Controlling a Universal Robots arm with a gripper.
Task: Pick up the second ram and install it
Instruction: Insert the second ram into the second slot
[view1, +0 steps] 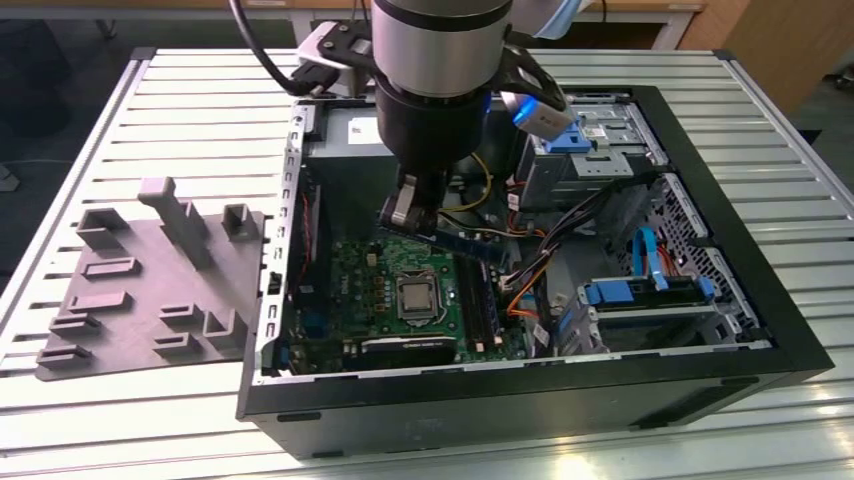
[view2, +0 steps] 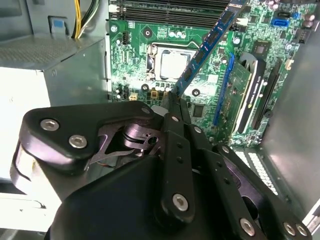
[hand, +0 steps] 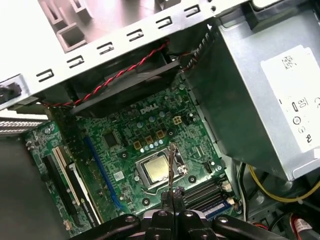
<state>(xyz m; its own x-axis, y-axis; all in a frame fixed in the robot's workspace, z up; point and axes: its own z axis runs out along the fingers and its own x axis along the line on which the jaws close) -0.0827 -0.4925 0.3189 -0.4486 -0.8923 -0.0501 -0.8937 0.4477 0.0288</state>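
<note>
My jaws are clenched on one end of the ram (view1: 461, 240), holding it up inside the open case (view1: 534, 395), above the board (view1: 360, 275). In the exterior view the stick slants from the jaws toward four o'clock and sits at about twelve o'clock from the CPU socket (view1: 418, 297). In the second wrist view the ram (view2: 205, 47) runs out long and tilted, crossing over the socket (view2: 172, 65) toward the black slots (view2: 165, 10). In the first wrist view I see it edge-on, a thin line (hand: 171, 165) over the socket (hand: 156, 170), with the slots (hand: 205, 195) just beside. I cannot tell how far it is off the board. In the exterior view, the power supply (view1: 340, 130) is at eleven o'clock of the board. A grey holder (view1: 147, 290) lies on the desk (view1: 200, 100) at nine o'clock of the case.
</note>
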